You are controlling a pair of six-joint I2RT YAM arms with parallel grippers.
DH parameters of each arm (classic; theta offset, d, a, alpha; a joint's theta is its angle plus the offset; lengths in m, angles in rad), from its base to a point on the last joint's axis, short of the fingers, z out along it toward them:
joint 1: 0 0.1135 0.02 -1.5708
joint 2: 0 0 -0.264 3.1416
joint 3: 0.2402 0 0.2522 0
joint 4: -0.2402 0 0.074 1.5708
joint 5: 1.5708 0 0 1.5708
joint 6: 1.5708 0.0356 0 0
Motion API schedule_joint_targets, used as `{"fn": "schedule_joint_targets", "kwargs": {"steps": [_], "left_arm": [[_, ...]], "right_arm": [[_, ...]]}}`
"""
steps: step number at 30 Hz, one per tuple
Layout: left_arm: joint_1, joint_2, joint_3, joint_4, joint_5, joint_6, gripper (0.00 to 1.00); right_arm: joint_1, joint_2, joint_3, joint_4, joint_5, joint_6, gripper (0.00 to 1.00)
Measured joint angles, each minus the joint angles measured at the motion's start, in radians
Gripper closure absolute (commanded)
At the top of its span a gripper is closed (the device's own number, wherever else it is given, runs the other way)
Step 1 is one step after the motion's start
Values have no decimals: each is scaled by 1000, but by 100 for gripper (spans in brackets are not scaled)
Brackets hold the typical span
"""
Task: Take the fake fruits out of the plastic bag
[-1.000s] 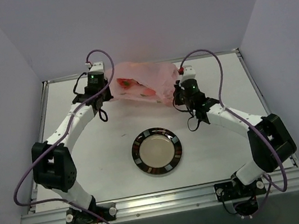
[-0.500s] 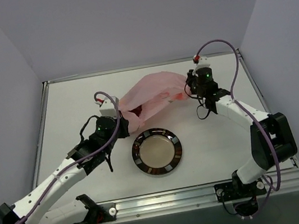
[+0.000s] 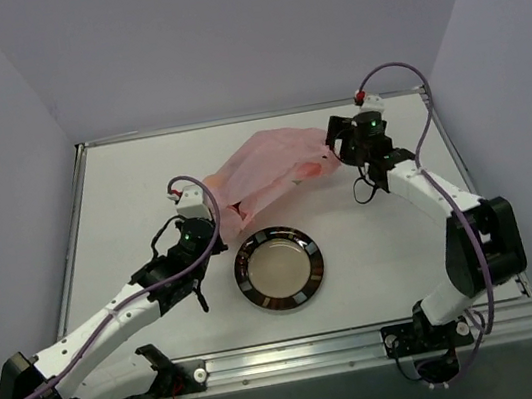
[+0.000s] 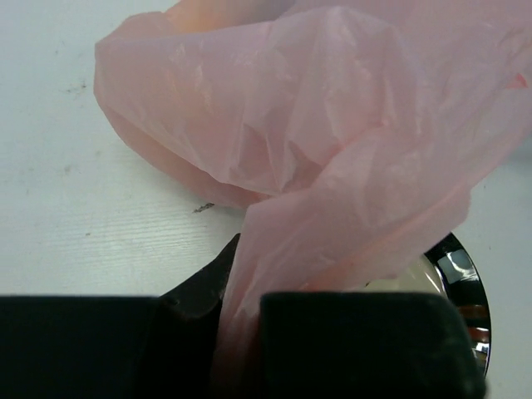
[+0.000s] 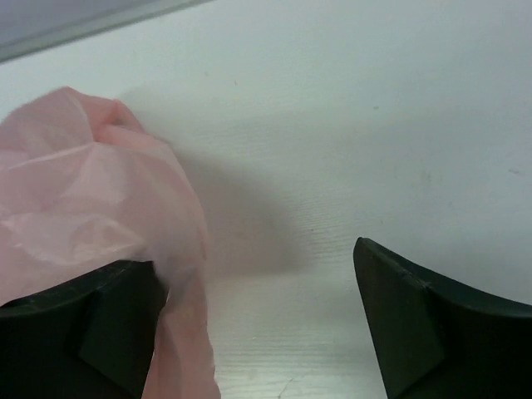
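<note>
The pink plastic bag (image 3: 270, 163) lies stretched across the table behind the dish. My left gripper (image 3: 217, 219) is shut on its near left end; in the left wrist view the film (image 4: 332, 141) runs down into the pinch of that gripper (image 4: 241, 309). My right gripper (image 3: 331, 144) stands open at the bag's right end. In the right wrist view the bag (image 5: 83, 191) drapes against the left finger (image 5: 91, 332), with bare table between the jaws of the gripper (image 5: 253, 274). The fake fruits are hidden inside; only red and orange patches show.
A round black-rimmed metallic dish (image 3: 249, 281) sits in front of the bag, close to my left gripper; its rim (image 4: 465, 278) shows at the right of the left wrist view. The table's raised frame (image 3: 84, 203) runs along the left, back and right.
My left arm swung back toward the near side, dragging the bag's left end toward the dish. My right gripper opened and let go of the bag's right end.
</note>
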Motion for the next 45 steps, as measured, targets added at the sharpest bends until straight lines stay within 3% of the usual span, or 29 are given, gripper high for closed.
{"fn": "schedule_joint_targets", "kwargs": {"steps": [3,5,8,9,12,16,20,27,33,38,45], "left_arm": [[0,-29,0,-9,-20,0,98],[0,-40,0,-15,-20,0,98],[-2,-46,0,-18,-7,-4,98],[-4,-48,0,-18,-2,-6,98],[-6,-56,0,-25,5,-11,98],[-6,-83,0,-43,0,-11,98],[-6,-89,0,-61,-21,-15,98],[-6,-85,0,-95,-26,-21,97],[-6,-86,0,-100,-21,-24,98],[-6,-85,0,-99,-13,-29,98],[-6,-32,0,-85,-3,-29,98]], "right_arm": [[3,-163,-5,-41,19,-7,16],[16,-298,-7,-51,31,-11,26],[100,-474,-7,-46,45,-19,54],[151,-514,-7,-45,55,-24,74],[321,-568,-7,-43,56,-36,95],[462,-488,-7,-38,35,-53,98],[544,-264,30,-42,-4,-81,99],[558,15,128,-55,-90,-106,98],[558,177,257,-18,0,-120,100],[565,211,294,2,128,-130,100],[571,38,230,37,214,-161,100]]}}
